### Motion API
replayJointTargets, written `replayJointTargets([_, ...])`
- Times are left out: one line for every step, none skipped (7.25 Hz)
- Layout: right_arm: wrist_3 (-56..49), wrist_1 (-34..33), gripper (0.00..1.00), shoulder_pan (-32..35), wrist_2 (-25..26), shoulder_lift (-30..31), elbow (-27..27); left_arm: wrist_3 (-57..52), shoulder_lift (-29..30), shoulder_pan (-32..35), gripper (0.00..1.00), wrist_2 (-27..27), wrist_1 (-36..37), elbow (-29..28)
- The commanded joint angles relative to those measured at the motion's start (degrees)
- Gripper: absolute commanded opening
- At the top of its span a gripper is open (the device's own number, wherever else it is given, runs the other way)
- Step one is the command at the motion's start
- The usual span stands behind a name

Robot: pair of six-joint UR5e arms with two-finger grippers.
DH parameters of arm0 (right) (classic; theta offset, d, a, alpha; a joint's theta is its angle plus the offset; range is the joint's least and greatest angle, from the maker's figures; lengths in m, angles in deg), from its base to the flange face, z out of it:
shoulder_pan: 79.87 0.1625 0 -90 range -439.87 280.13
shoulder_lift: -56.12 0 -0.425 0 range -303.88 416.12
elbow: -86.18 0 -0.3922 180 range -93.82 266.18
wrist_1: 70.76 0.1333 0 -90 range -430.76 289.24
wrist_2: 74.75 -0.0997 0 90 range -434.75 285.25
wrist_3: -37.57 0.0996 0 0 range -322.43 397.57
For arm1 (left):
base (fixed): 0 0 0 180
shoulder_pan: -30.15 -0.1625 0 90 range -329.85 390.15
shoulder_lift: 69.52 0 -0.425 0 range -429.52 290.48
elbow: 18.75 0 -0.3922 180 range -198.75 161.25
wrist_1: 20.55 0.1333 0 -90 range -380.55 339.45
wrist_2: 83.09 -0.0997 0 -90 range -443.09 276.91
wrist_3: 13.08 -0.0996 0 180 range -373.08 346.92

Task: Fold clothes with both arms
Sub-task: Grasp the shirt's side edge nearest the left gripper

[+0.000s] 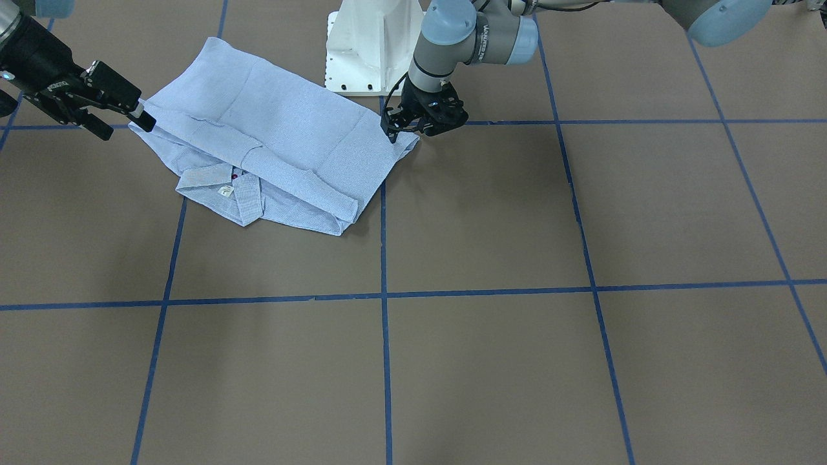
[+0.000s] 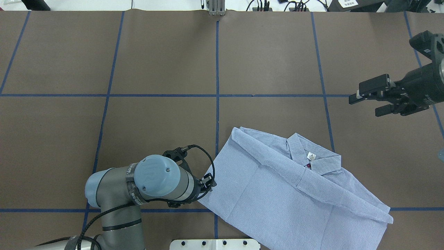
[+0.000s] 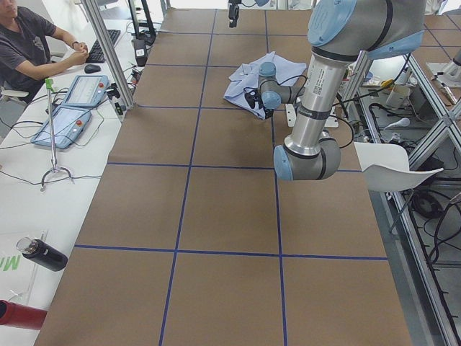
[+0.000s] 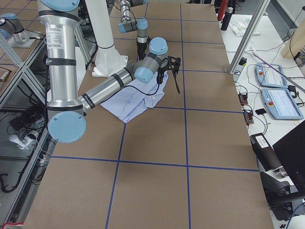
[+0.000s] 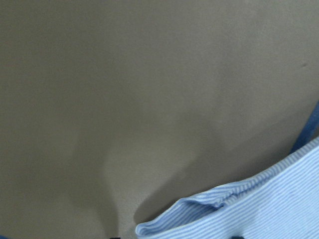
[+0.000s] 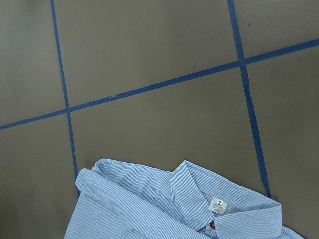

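Observation:
The light blue striped shirt (image 1: 284, 148) lies folded on the brown table near my base, collar and neck label (image 2: 311, 156) facing the far side. My left gripper (image 1: 407, 129) points down at the shirt's corner, low over the table. In the left wrist view the shirt's folded edge (image 5: 259, 209) shows at the lower right, and the gripper is open. My right gripper (image 2: 364, 103) is open and empty, raised above the table beyond the collar side. It also shows in the front view (image 1: 126, 128). The right wrist view looks down on the collar (image 6: 218, 205).
The white pedestal base (image 1: 368, 51) stands just behind the shirt. Blue tape lines (image 1: 384, 297) grid the brown table. An operator (image 3: 29, 43) sits at a side desk with pendants (image 3: 68, 119). Bottles (image 3: 39, 254) lie off the table's end.

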Motion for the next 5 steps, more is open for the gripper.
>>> replayJointTargets([0.0, 0.0, 1.0, 0.05, -0.02, -0.02, 0.18, 0.05, 0.02, -0.05, 0.79, 0.0, 0.0, -0.06])
replayJointTargets([0.0, 0.0, 1.0, -0.04, 0.06, -0.11, 0.35, 0.05, 0.02, -0.05, 0.79, 0.0, 0.0, -0.32])
replayJointTargets([0.0, 0.0, 1.0, -0.04, 0.07, -0.19, 0.44, 0.13, 0.02, -0.05, 0.73, 0.0, 0.0, -0.41])
replayJointTargets([0.0, 0.0, 1.0, -0.04, 0.07, -0.19, 0.36, 0.22, 0.02, -0.05, 0.64, 0.0, 0.0, -0.41])
replayJointTargets([0.0, 0.0, 1.0, 0.05, 0.15, -0.19, 0.35, 0.31, 0.02, 0.04, 0.54, 0.0, 0.0, -0.76])
